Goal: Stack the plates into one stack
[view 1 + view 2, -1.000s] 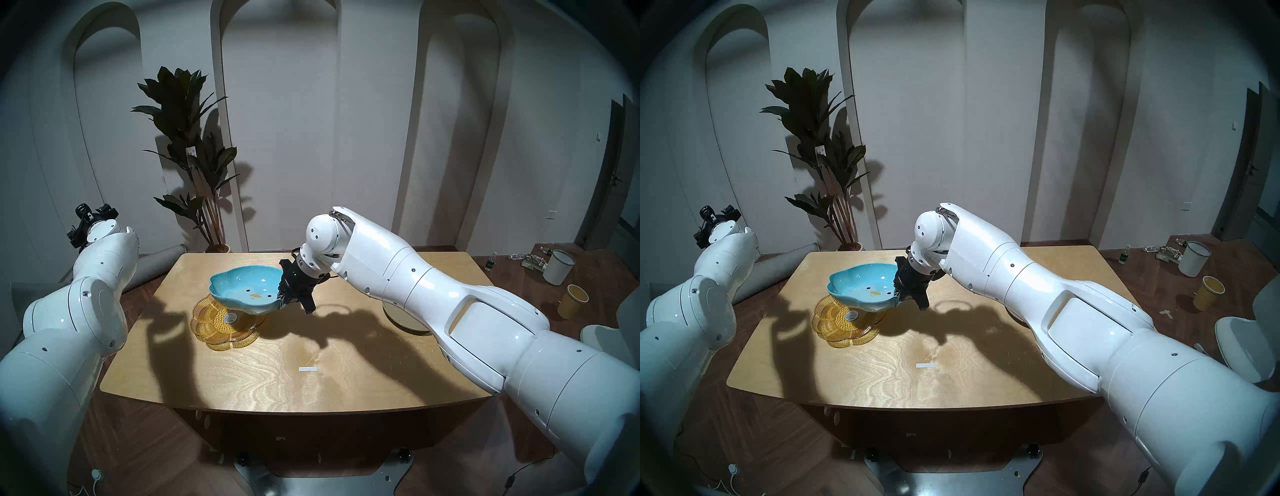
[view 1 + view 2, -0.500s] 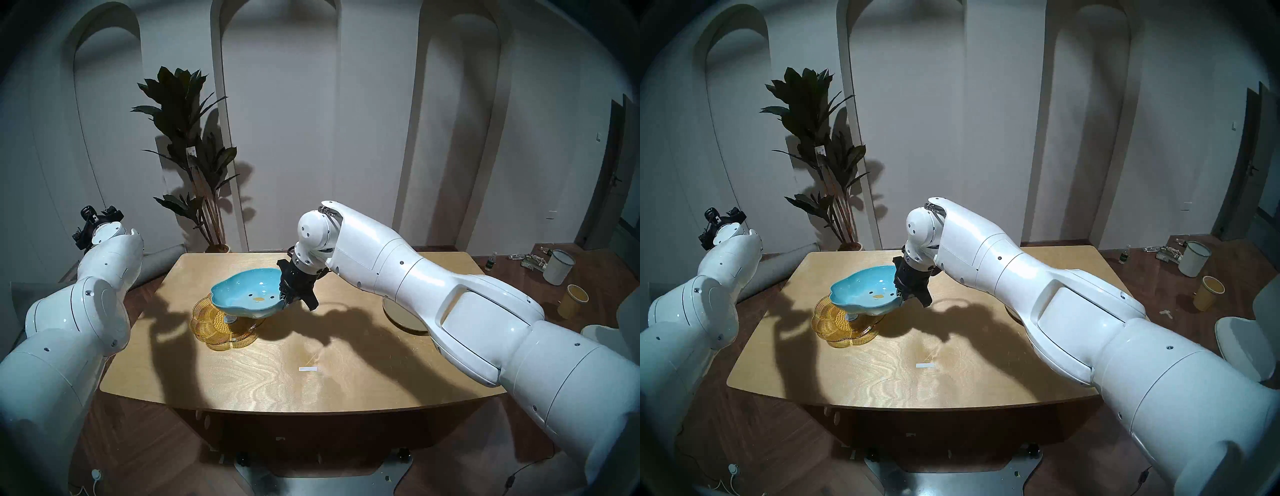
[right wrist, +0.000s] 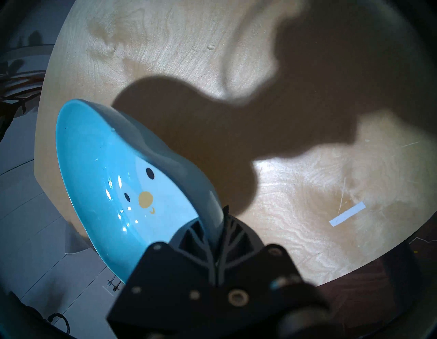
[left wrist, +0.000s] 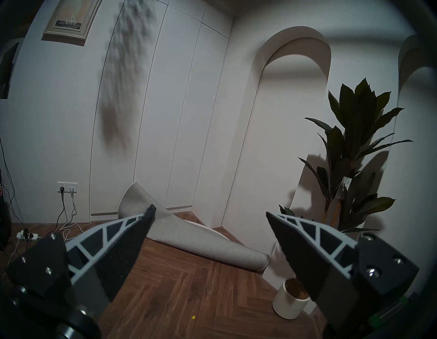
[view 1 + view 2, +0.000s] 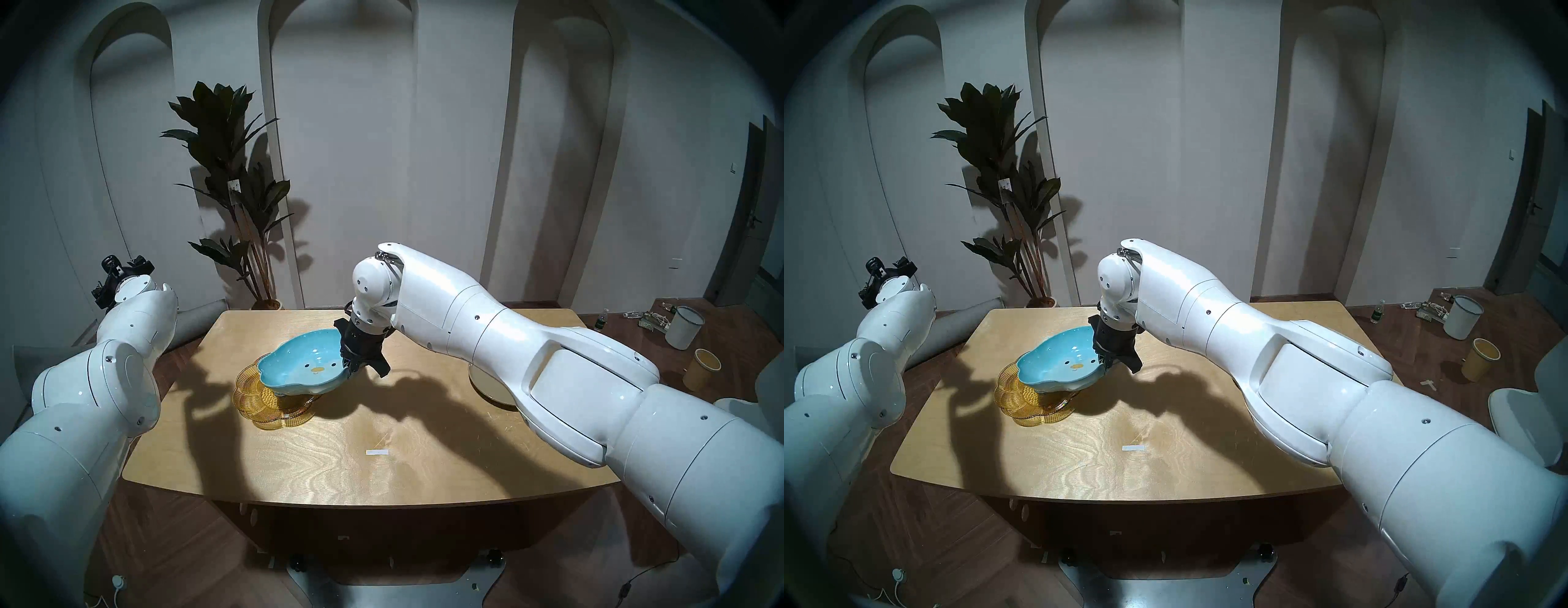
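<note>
In the head stereo left view, the right gripper [image 5: 355, 368], black and angular, is clenched on the right-hand rim of the blue plate [image 5: 299, 368], a glossy sky-blue dish with a wavy, lobed edge and a cartoon penguin face painted inside. The plate is tilted, its gripped side raised, and its lower edge sits over the amber plate [image 5: 271, 403], a see-through ribbed glass dish shaped like a flower that lies flat on the pale wooden table [image 5: 331, 463]; whether the two touch cannot be told. Well apart, toward the table's right, a sliver of the plain round olive-beige plate [image 5: 494, 392] shows under the smooth white right arm. A small white strip of tape [image 5: 377, 452] lies near the table's middle. The left gripper [image 5: 121, 271] is held off the table's left side; its jaws are not readable here. The head stereo right view gives nearly the same: the right gripper [image 5: 1113, 361] pinches the blue plate [image 5: 1057, 368] above the amber plate [image 5: 1030, 401], with a dark leafy plant [image 5: 1004, 187] by the white arched wall. In the left wrist view, the left gripper [image 4: 210, 239] is spread wide and holds nothing, its grainy black pads and grey lattice fingers framing herringbone wood flooring and a rolled grey mat [image 4: 196, 239]. In the right wrist view, the right gripper [image 3: 214, 234] grips the thick glazed rim of the blue plate [image 3: 106, 180] between latticed fingers, over the grained table [image 3: 307, 225].
</note>
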### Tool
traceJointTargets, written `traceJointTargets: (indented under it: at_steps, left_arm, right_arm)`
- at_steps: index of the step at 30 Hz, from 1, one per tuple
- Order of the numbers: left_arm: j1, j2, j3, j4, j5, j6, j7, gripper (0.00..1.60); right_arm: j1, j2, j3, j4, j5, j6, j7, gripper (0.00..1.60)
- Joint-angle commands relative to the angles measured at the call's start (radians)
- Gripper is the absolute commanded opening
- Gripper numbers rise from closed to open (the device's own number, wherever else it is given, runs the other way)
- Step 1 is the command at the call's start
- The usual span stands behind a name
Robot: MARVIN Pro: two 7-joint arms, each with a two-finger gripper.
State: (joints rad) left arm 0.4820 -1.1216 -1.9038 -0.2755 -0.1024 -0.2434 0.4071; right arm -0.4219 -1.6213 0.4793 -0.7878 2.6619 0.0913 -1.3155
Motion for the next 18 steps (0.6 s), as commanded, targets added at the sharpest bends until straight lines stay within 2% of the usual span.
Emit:
traceJointTargets:
  at_steps: [1, 18]
  left_arm:
    - [-0.02, 0.003, 0.0, -0.006, 0.0, -0.012, -0.002, 1.6]
    - [-0.018, 0.001, 0.002, 0.006, 0.001, -0.015, -0.013, 1.6]
  right_arm:
    - [0.051, -0.042, -0.008, 0.007, -0.019, 0.03, 0.013, 0.0]
    - [0.067, -0.106, -0.049, 0.064, -0.076, 0.079, 0.056, 0.0]
